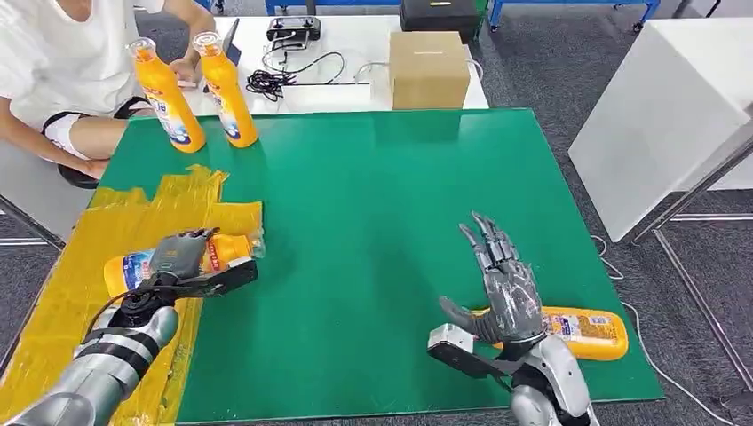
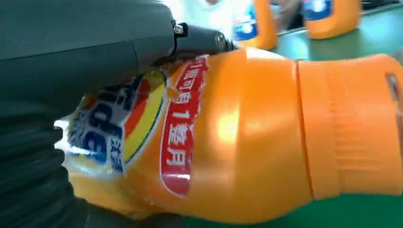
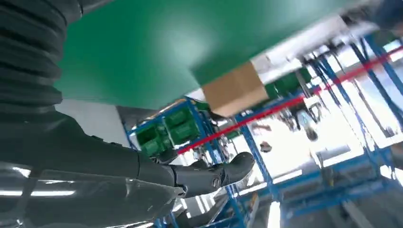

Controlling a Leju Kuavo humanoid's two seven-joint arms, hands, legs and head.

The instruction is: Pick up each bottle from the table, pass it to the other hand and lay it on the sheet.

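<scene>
Gripping an orange bottle at lower left, my left hand rests over the yellow sheet. My right hand, lower right, is spread and holds nothing.

- The left robot hand is covering the middle of the bottle it is gripping.
- The right robot hand is hiding the near end of the second bottle lying just behind it.
- The picture's top edge is cutting off the person beyond the tabletop.

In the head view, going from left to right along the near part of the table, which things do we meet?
Yellow sheet → left hand gripping a bottle → bare green mat → right hand, fingers spread → lying bottle.
</scene>
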